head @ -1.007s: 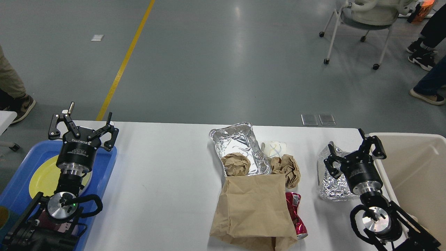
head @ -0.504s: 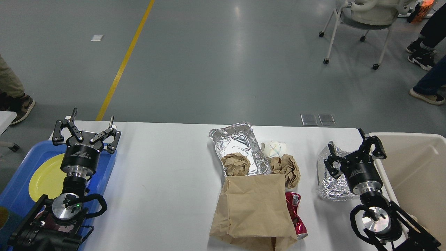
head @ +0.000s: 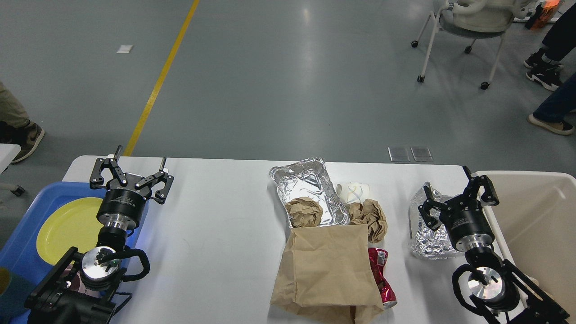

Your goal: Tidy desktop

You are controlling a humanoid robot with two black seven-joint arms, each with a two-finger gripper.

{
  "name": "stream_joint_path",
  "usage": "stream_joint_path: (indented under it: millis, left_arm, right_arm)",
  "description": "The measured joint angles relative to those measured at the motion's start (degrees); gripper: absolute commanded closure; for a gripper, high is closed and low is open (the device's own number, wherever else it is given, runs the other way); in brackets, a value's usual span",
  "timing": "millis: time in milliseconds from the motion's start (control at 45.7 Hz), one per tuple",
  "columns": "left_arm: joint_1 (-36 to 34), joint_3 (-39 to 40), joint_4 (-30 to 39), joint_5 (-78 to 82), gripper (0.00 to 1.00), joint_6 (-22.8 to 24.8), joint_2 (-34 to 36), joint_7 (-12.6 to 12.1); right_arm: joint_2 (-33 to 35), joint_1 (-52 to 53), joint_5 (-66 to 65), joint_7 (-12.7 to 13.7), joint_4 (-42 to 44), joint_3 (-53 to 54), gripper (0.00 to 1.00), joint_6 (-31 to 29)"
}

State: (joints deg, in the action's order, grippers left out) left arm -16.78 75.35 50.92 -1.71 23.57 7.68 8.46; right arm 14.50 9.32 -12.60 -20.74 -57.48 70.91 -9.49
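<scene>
the white surface [head: 216, 234] spans the view beneath both arms, the left end effector [head: 131, 173] with fingers spread wide over its left edge beside the blue tray [head: 27, 225], the right end effector [head: 456, 194] also spread, empty, over crumpled foil [head: 425, 243] near the beige bin [head: 535, 216]

A grey, glossy floor [head: 288, 81] fills the room beyond the counter, with pale glare from overhead light. A yellow line [head: 159, 81] runs diagonally across it at the left, near a small white tile [head: 125, 48]. Two metal floor plates [head: 410, 154] sit close to the counter's far edge. A white wheeled chair [head: 468, 31] stands top right.
</scene>
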Motion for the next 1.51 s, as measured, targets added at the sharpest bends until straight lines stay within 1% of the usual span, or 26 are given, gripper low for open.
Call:
stream_joint_path:
  millis: [175, 482, 766, 876, 1357, 1511]
  left_arm:
    - [0.13, -0.59, -0.71, 0.25, 0.04, 0.35, -0.45, 0.87]
    - [0.07, -0.63, -1.14, -0.11, 0.04, 1.27, -0.33, 0.38]
    - [-0.18, -0.53, -4.13, -0.16, 0.04, 6.80, -0.14, 0.41]
    - [-0.18, -0.38, -4.55, -0.31, 0.04, 7.96, -0.46, 0.75]
    - [-0.18, -0.47, -4.60, -0.31, 0.04, 8.24, -0.56, 0.89]
    - [-0.18, -0.47, -4.60, -0.31, 0.04, 8.24, -0.56, 0.88]
  right_arm:
    - [0.00, 0.00, 0.00, 0.00, 0.00, 0.01, 0.00, 0.00]
    - [0.00, 0.00, 0.02, 0.00, 0.00, 0.02, 0.00, 0.00]
    - [0.00, 0.00, 0.02, 0.00, 0.00, 0.02, 0.00, 0.00]
    - [0.00, 0.00, 0.02, 0.00, 0.00, 0.01, 0.00, 0.00]
    - [0.00, 0.00, 0.02, 0.00, 0.00, -0.08, 0.00, 0.00]
    - [0.00, 0.34, 0.30, 0.60, 0.19, -0.08, 0.00, 0.00]
